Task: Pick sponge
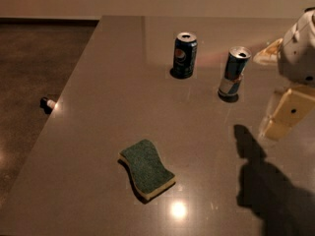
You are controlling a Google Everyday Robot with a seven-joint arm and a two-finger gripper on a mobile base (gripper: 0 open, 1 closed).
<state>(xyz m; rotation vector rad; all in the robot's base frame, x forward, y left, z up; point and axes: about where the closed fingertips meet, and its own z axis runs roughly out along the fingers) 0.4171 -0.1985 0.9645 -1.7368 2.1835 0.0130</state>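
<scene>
The sponge (146,168) lies flat on the grey table (98,107), near the front and left of centre. Its dark green scouring side faces up and pale yellow foam shows along its near edge. My gripper (280,119) hangs above the table at the right edge of the view, well to the right of the sponge and a little farther back. It is partly cut off by the frame and holds nothing that I can see. Its shadow falls on the table below it.
A dark blue soda can (184,54) and a slim blue-and-silver can (234,73) stand upright at the back of the table, beyond the sponge. The table's left edge runs diagonally. A small object (47,103) lies on the dark floor to the left.
</scene>
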